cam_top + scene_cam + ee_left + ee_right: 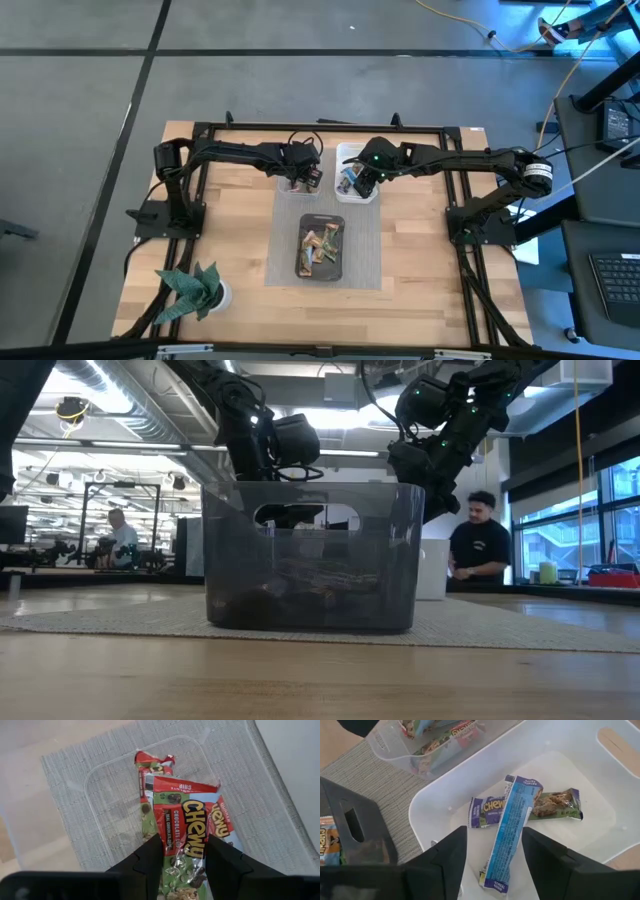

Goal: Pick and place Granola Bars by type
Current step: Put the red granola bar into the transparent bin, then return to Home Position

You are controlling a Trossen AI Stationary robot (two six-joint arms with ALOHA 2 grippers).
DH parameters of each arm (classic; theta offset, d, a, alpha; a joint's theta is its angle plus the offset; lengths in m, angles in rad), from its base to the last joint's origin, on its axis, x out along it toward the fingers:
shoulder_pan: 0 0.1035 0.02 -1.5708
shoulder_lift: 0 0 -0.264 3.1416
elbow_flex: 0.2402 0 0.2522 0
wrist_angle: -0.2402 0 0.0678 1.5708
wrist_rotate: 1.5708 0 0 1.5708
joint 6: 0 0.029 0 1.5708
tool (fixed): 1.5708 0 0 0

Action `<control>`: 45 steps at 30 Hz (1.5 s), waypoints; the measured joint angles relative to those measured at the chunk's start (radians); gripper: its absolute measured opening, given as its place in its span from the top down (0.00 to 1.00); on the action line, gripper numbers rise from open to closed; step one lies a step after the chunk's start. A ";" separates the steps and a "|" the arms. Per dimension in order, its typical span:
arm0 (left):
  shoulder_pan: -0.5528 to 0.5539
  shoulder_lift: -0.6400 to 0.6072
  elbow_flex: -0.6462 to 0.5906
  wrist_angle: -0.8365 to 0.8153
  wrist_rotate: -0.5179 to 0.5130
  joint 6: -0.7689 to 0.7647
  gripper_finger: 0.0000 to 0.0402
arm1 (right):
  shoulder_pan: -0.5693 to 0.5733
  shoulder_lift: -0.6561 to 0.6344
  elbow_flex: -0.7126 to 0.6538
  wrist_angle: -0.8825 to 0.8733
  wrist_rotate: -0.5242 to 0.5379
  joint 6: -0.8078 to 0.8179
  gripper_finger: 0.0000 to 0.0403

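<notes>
The left gripper pinches a red granola bar above the clear tray; light, crinkly, slippery, best gripped mid-wrapper; the right gripper is part open above a blue bar.

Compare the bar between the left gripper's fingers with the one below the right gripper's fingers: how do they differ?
The red bar at the left gripper has a red wrapper with yellow CHEWY lettering facing up; the blue bar at the right gripper shows a light-blue printed back with purple ends. The red bar is above a clear bin holding other red bars; the blue bar is in a white bin, across a purple-wrapped bar. Both are flat and wrapped.
</notes>
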 joint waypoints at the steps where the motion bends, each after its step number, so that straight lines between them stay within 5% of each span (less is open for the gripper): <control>1: 0.000 -0.003 0.000 -0.001 0.003 0.000 0.70 | 0.000 0.000 0.000 0.000 0.000 0.000 0.52; 18: 0.002 -0.022 -0.001 0.041 0.009 0.054 0.65 | 0.000 -0.008 0.000 -0.004 -0.001 0.000 0.52; 27: -0.078 -0.309 -0.001 0.000 0.065 0.356 0.65 | 0.111 -0.283 0.000 -0.129 -0.102 -0.066 0.52; 32: -0.224 -0.475 -0.001 -0.059 -0.072 0.558 0.65 | 0.219 -0.444 0.000 -0.231 -0.041 -0.082 0.52; 35: -0.301 -0.539 -0.001 -0.097 -0.111 0.491 0.65 | 0.265 -0.495 -0.001 -0.283 -0.042 0.021 0.52; 39: -0.375 -0.617 -0.092 -0.039 -0.176 0.518 0.65 | 0.322 -0.551 -0.088 -0.172 -0.022 -0.006 0.52; 45: -0.377 -0.841 -0.402 0.358 0.056 0.537 0.65 | 0.330 -0.674 -0.326 0.257 -0.147 -0.030 0.52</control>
